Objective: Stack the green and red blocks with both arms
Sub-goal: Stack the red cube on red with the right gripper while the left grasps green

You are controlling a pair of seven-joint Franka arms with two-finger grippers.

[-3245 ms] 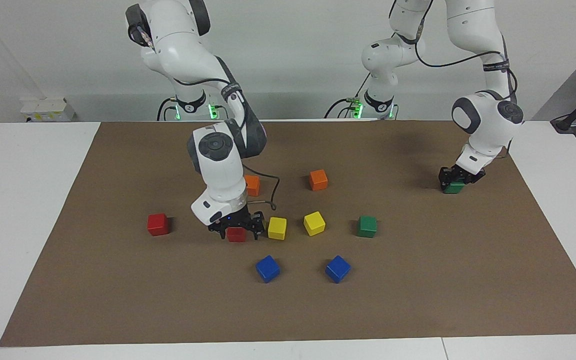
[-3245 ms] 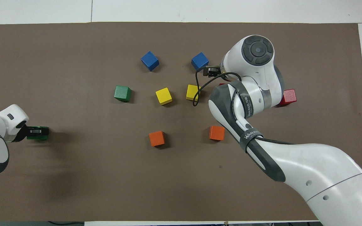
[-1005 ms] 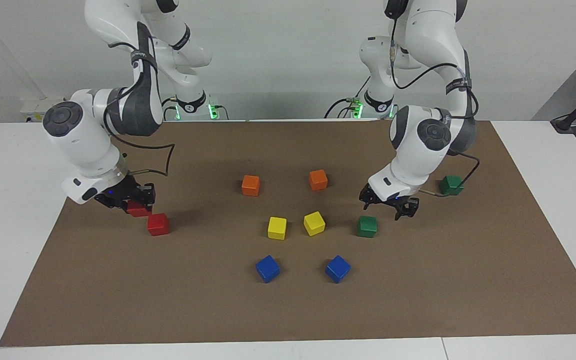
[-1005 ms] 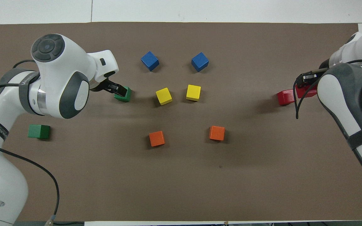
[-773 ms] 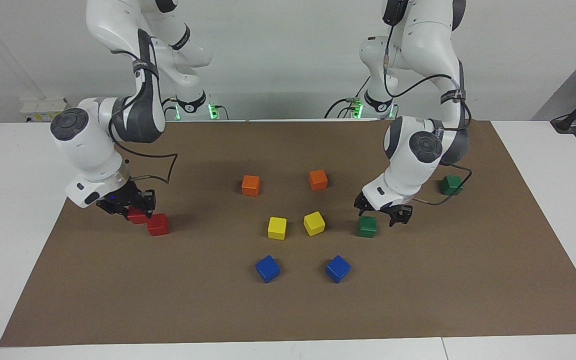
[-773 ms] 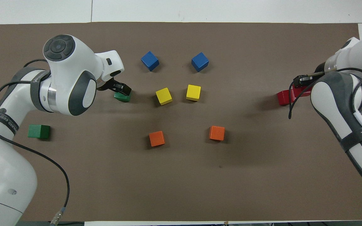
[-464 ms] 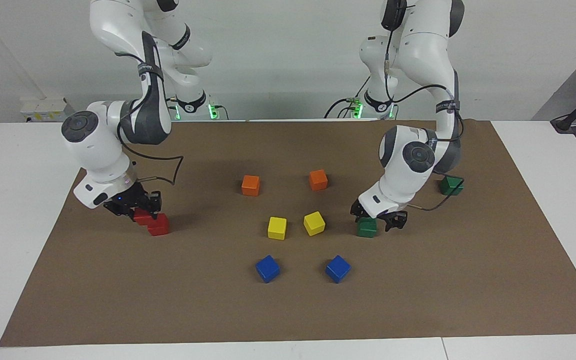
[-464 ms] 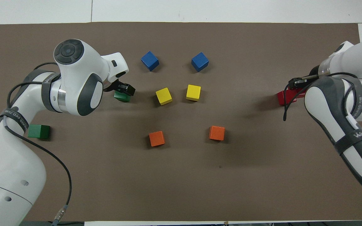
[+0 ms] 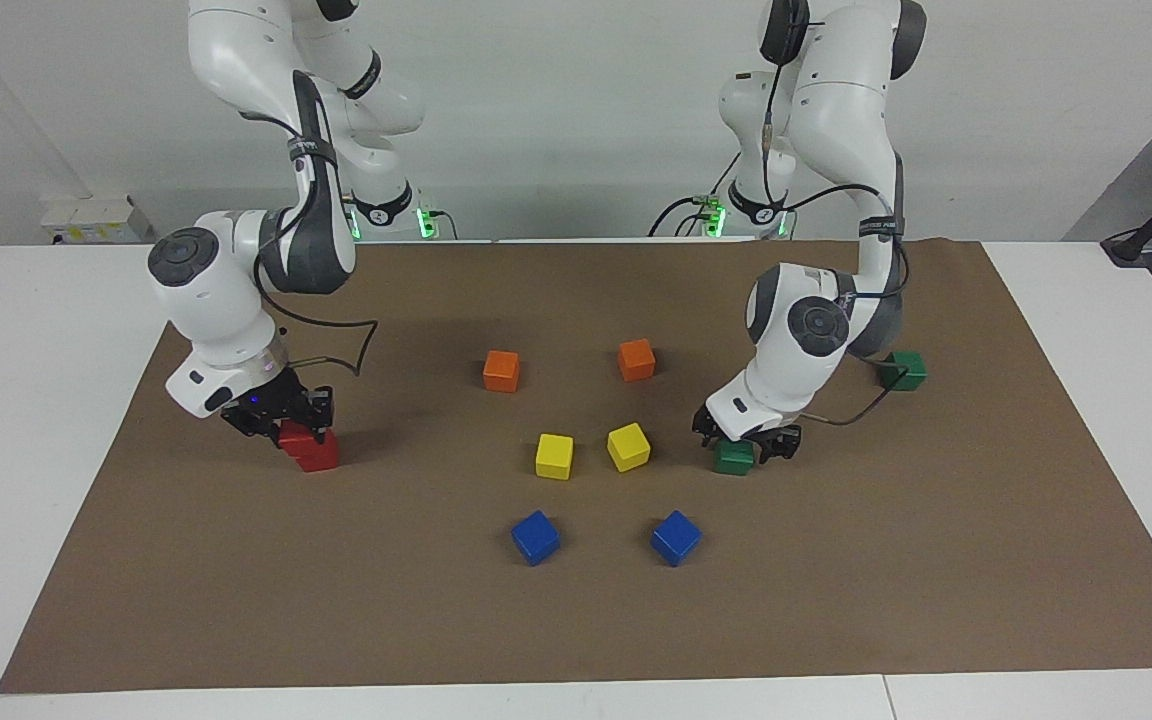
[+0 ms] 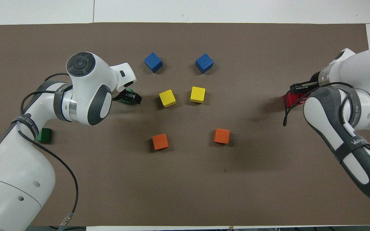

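Brown matting covered the table (image 9: 576, 620). The right hand (image 9: 281, 418), clamped on a red block (image 9: 294, 435), held it on or just above the second red block (image 9: 319, 456); whether they touched was hard to say. The left hand (image 9: 746, 440), fingers wide, straddled a green block (image 9: 734, 457) beside the yellow blocks (image 9: 628, 446). The other green block (image 9: 904, 370) lay nearer the robots, toward the left arm's end. Released off-centre, the upper red block could tip off; a skewed closure could nudge the green one.
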